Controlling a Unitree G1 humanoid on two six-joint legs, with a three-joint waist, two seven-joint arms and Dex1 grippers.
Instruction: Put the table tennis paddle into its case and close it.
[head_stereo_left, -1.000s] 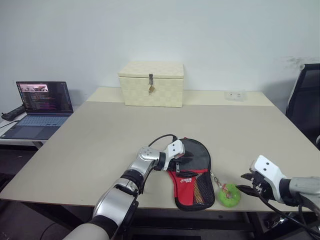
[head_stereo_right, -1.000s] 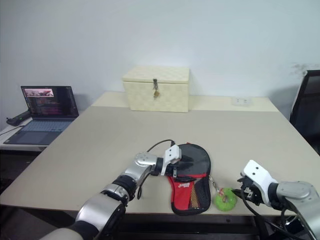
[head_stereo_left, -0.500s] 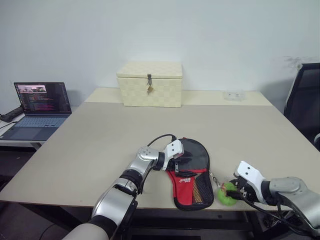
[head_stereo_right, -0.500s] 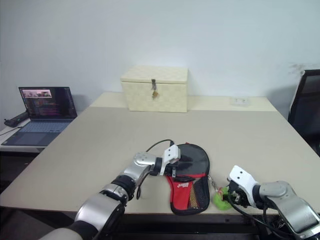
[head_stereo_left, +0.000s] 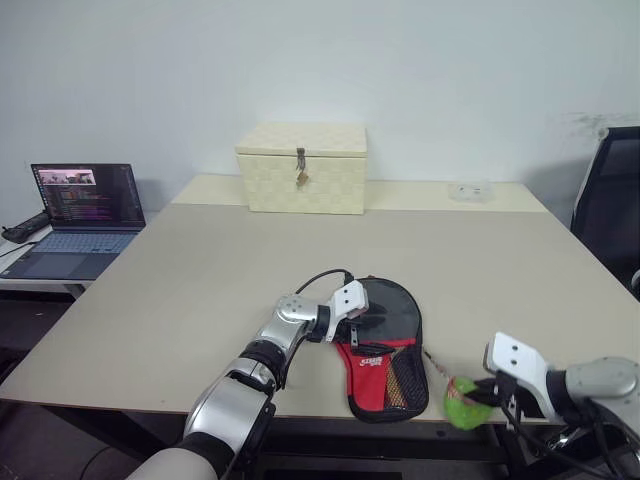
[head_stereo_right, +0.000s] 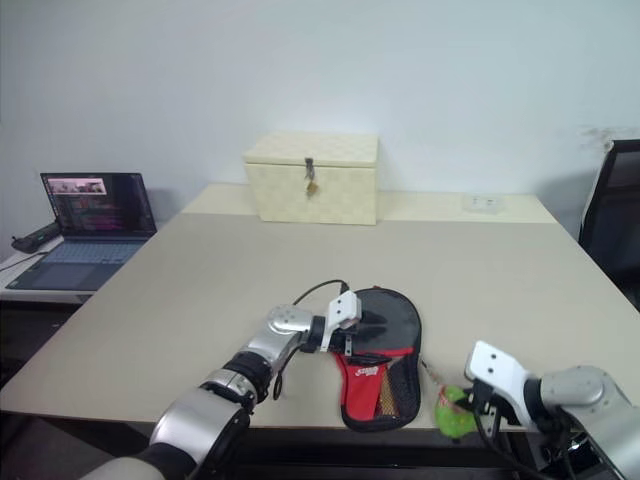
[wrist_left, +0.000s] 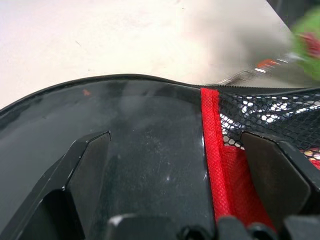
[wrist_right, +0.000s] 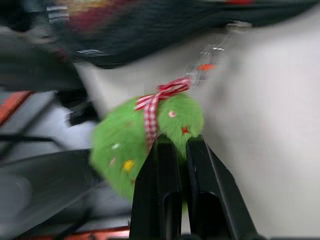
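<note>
The case lies near the table's front edge: a black round part at the far end, a red logo panel and a mesh pocket. The table tennis paddle is hidden; I cannot tell it apart from the case's black face. My left gripper is open, its fingers spread over that black face. My right gripper is shut on a green fluffy ball with a red-checked bow. A thin chain joins the ball to the case. The ball hangs at the table's front edge.
A cream woven box with a metal latch stands at the back of the table. An open laptop sits on a side surface at the left. A black chair stands at the right.
My right gripper went from open, right of the green ball, to shut on it and drew it toward the table's front edge. The left arm kept still.
</note>
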